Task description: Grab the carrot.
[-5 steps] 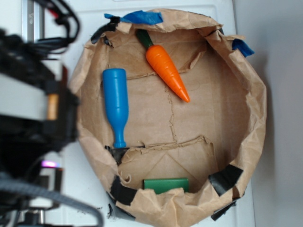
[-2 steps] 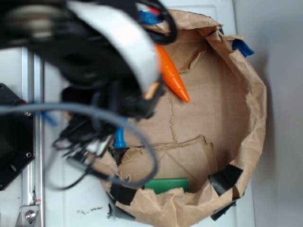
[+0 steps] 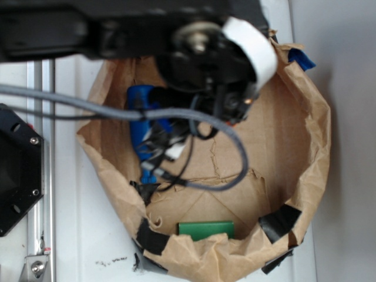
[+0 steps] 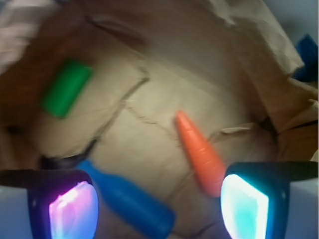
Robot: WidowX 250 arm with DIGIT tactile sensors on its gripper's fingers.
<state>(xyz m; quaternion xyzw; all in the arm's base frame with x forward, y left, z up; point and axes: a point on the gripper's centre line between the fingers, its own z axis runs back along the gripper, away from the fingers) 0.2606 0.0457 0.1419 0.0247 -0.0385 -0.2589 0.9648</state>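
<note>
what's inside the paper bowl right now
Inside the paper bowl: a carrot, a blue bottle and a green block. The arm covers the carrot in the exterior view.

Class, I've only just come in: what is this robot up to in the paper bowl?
The robot's gripper hangs open over a brown paper bowl, holding nothing. Below it lie an orange carrot by one finger and a blue bottle between the fingers, with a green block farther off. The carrot is not yet grabbed.

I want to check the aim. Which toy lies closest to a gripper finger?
The carrot: its thick end reaches the glowing cyan finger. The bottle lies between the fingers; the green block is far.
</note>
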